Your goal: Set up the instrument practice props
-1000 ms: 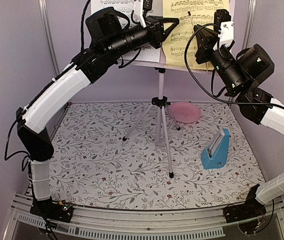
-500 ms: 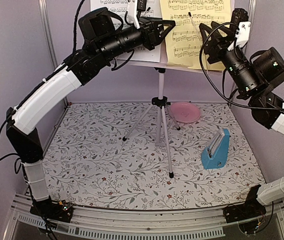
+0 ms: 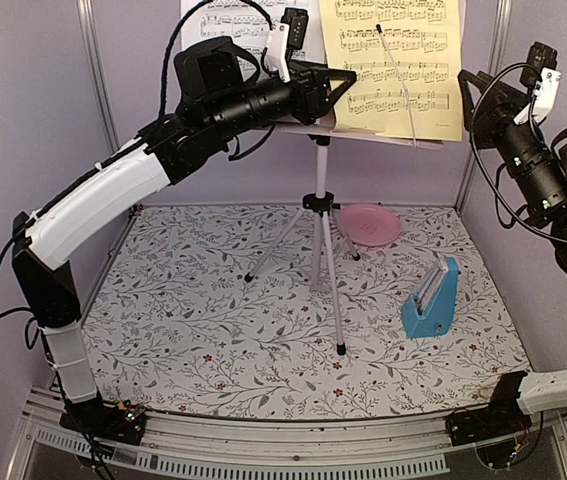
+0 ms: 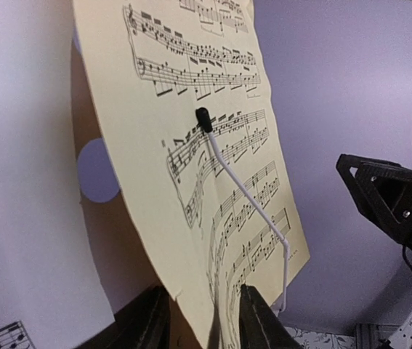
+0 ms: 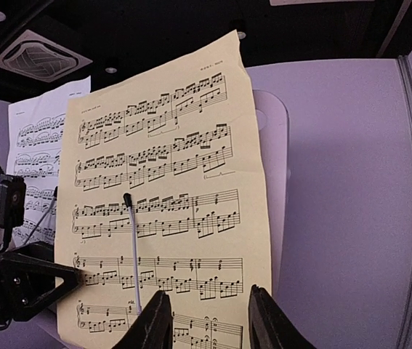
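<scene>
Setup looks near done, I'd judge. The music stand (image 3: pixel 320 170) is upright at mid-back of the surface (image 3: pixel 213 330), w/ white sheet (image 3: pixel 213 20) on the left of its desk and yellow sheet (image 3: pixel 393 60) on the right, wire retainer (image 3: pixel 398 70) across it. The blue metronome (image 3: pixel 430 300) stands near the right edge.

Both arms free: the left pincer (image 4: pixel 204 323) is spread, sheet edge in the gap but not pinched. The right pincer (image 5: pixel 206 320) is spread and empty.

Only the top view shows the tripod legs, metronome and pink plate (image 3: pixel 368 224) toward the back-right corner. All three views show the retainer's black tip on the paper.
</scene>
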You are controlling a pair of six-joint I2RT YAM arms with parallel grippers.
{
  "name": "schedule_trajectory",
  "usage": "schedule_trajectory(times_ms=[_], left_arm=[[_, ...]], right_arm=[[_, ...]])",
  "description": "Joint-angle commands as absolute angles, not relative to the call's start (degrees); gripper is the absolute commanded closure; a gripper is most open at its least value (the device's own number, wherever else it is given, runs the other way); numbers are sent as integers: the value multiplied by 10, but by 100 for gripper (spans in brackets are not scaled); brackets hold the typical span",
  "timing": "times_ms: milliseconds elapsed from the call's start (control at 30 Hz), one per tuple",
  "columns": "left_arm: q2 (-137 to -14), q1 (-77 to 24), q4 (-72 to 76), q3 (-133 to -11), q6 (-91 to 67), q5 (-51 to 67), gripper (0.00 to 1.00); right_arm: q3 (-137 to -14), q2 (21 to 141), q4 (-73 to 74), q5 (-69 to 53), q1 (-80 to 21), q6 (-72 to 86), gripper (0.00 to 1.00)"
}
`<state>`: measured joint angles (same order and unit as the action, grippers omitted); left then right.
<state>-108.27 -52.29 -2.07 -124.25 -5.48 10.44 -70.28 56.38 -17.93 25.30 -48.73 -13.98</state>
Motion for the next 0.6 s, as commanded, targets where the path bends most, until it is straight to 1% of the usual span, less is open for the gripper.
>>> schedule_trajectory(times_ms=[0,200,400,567], left_arm=[[-1055,-528,-3,-1216,-55,81,64],[-1029,-529,19,-1163,-62,78,64],[-1020,-529,20,-1148,-65,77,64],[-1020,-530,23,-1141,-67,80,64]], right_arm=[[-703,525,-76,269,-473,-57,62],[-719,528,-6,204,-440,-5,58],[-721,538,8,143,-394,45,58],[-723,550,14,111,-366,66,61]])
